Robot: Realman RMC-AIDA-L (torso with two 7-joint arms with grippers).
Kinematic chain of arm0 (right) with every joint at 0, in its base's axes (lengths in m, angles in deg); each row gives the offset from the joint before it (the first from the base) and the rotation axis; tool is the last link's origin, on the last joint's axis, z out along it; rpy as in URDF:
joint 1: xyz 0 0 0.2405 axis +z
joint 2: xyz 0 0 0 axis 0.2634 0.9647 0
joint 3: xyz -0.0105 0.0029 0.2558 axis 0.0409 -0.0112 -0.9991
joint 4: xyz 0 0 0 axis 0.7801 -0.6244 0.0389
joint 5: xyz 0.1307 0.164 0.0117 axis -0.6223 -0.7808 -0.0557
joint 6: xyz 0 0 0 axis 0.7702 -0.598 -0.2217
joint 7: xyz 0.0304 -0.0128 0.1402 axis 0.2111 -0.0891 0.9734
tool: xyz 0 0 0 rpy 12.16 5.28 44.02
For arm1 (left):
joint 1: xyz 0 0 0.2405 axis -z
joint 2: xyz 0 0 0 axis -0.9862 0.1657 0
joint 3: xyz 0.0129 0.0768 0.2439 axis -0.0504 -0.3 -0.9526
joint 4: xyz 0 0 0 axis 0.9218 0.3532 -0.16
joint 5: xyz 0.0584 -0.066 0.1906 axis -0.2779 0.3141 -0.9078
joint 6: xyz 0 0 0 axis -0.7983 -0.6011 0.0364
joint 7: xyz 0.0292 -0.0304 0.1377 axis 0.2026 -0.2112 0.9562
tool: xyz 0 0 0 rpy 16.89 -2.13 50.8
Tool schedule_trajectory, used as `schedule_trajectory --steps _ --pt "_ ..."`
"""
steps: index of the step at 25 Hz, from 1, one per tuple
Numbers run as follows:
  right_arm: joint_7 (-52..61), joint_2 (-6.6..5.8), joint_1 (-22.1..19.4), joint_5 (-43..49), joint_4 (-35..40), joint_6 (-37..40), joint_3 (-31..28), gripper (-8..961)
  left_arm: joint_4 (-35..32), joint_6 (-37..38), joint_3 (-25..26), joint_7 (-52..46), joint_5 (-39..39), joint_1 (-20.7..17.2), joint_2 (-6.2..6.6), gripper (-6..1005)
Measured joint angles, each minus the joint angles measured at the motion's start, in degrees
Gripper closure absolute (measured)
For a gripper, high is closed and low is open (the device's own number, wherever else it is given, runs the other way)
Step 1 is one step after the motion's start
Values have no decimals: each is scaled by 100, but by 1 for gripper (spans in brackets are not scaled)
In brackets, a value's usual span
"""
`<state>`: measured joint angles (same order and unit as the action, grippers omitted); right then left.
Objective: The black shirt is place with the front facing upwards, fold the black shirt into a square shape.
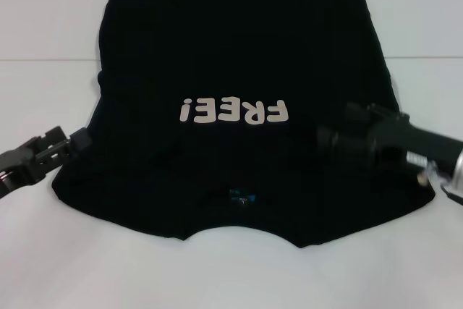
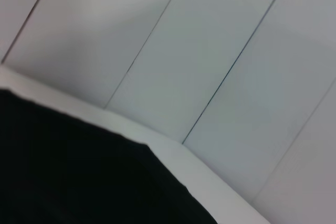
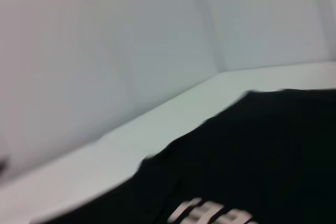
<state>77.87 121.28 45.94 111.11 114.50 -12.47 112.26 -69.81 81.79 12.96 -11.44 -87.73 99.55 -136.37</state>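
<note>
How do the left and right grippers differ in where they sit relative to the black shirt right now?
The left gripper sits at the left edge of the large black cloth short-sleeved shirt, its arm over the white table. The right gripper reaches further in, lying over the dark fabric beside the off-white "FREE!" lettering. Both are level with that lettering, pointing inward from opposite sides.

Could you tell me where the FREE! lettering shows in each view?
Head view: FREE! lettering mid-frame on the shirt, reading upside down.
Left wrist view: not in it; only plain black cloth.
Right wrist view: part of it at the bottom edge.
Shared landmark: the shirt's edge against the white table.
</note>
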Motion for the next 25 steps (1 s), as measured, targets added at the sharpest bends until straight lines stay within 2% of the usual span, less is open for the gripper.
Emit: schedule_trajectory --steps 4,7,11,14,17,23,25 --pt "-886 52 -276 419 350 468 28 35 -47 -5 -34 -1220 -275 -1 195 89" --pt "-1156 52 -355 795 431 712 34 12 -105 91 -76 -2401 -720 44 380 88" --pt "-1335 38 -373 1302 438 887 38 -3 -433 255 -97 -3728 -1333 204 507 88" --pt "-1443 55 -386 1507 440 897 39 -2 -566 207 -102 -4681 -1778 440 629 88" --pt "-1467 60 -385 1612 392 949 74 -2 -451 73 -160 -5188 -2371 782 780 88" --pt "-1472 67 -389 1629 343 1093 223 -3 -405 -287 -198 -5638 -2767 1076 813 89" --pt "-1472 69 -388 1630 311 1118 282 -3 -404 -351 -273 -5730 -2825 1118 861 89"
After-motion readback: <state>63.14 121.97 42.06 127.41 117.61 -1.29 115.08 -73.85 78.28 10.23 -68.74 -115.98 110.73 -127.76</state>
